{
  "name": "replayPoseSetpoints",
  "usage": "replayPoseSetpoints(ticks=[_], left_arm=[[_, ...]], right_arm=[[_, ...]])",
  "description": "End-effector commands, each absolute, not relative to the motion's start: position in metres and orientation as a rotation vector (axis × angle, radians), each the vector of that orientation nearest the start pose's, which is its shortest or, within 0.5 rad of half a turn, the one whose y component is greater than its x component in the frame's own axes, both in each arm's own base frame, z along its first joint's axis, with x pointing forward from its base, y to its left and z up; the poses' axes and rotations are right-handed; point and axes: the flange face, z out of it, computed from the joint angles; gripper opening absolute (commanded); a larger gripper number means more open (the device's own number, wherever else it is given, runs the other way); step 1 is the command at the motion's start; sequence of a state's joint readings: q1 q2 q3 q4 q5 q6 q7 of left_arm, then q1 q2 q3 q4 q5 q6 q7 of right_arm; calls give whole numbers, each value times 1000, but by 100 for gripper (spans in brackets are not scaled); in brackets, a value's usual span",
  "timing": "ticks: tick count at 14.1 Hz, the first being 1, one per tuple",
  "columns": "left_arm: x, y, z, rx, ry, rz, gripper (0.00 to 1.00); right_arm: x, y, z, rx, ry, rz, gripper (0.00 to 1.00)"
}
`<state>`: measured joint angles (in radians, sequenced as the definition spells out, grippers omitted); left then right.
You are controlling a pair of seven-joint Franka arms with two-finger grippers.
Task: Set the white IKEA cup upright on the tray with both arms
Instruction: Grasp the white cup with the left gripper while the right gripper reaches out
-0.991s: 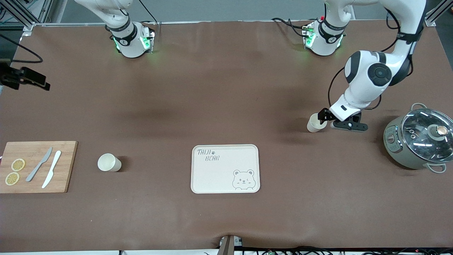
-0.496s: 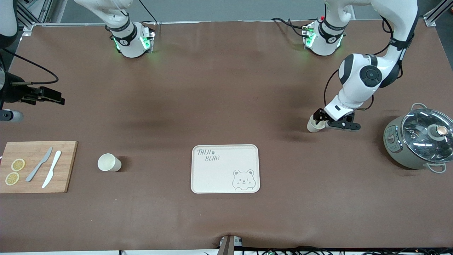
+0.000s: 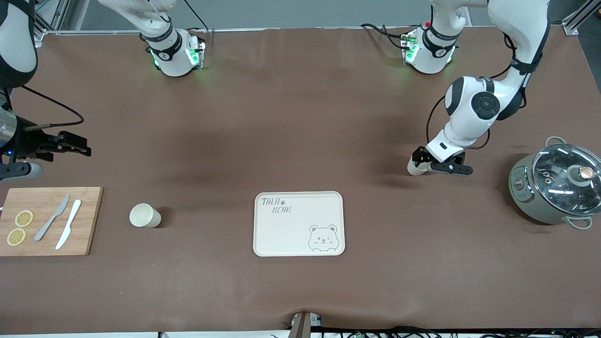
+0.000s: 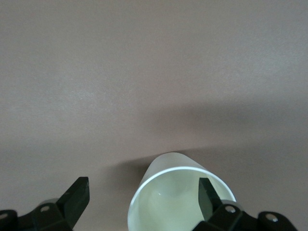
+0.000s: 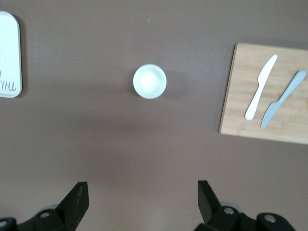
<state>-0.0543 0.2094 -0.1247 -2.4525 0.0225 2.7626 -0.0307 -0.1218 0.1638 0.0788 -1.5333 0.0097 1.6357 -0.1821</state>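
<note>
One white cup (image 3: pixel 414 169) sits on the brown table toward the left arm's end, farther from the front camera than the tray (image 3: pixel 291 234). My left gripper (image 3: pixel 419 158) is open at this cup. In the left wrist view the cup (image 4: pixel 168 202) turns its open mouth to the camera; one finger (image 4: pixel 206 191) is over the mouth and the other finger (image 4: pixel 77 192) stands outside the wall. My left gripper (image 4: pixel 142 188) is not closed on the cup. A second white cup (image 3: pixel 144 216) stands beside the cutting board; the right wrist view shows this cup (image 5: pixel 149 81) from above. My right gripper (image 3: pixel 83 145) (image 5: pixel 142 190) is open and empty over bare table.
A wooden cutting board (image 3: pixel 89 220) with two knives and lemon slices lies at the right arm's end of the table. A grey pot with a glass lid (image 3: pixel 554 185) stands at the left arm's end. The right wrist view shows the tray's edge (image 5: pixel 8 57) and the cutting board (image 5: pixel 240 96).
My left gripper has slid closer onto its cup, partly covering it. The right arm has come further into view from the table's edge toward the middle.
</note>
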Motion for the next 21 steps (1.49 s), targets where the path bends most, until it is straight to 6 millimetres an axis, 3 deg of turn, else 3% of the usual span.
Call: replayPoseSetpoints(ticks=[1, 2, 4, 5, 8, 11, 13, 15, 17, 18, 21], left_arm=[[487, -94, 217, -3150, 265, -154, 100], [489, -94, 215, -3155, 231, -148, 4], [492, -95, 213, -3155, 240, -148, 0], [493, -94, 211, -3156, 237, -144, 0], [498, -97, 208, -3160, 224, -143, 0], [505, -98, 211, -3162, 216, -162, 0], [529, -104, 232, -3171, 146, -241, 0], [554, -138, 258, -3182, 91, -237, 0], [594, -163, 286, -3179, -27, -120, 0], [612, -189, 302, -3177, -79, -71, 0], [649, -270, 313, -3169, -371, -36, 0]], right_arm=[[614, -18, 566, -3102, -262, -20, 100], [615, -2, 566, -3102, -298, -33, 100], [627, 25, 558, -3105, -369, -100, 100], [629, 29, 559, -3105, -369, -132, 100], [637, -1, 549, -3105, -287, -136, 100], [650, -13, 509, -3114, -212, -52, 100], [659, -20, 481, -3116, -157, -9, 100], [665, -28, 454, -3110, -139, 48, 100], [672, -32, 434, -3111, -137, 53, 100], [676, -37, 426, -3112, -126, 33, 100], [684, -48, 401, -3111, -96, 23, 100]])
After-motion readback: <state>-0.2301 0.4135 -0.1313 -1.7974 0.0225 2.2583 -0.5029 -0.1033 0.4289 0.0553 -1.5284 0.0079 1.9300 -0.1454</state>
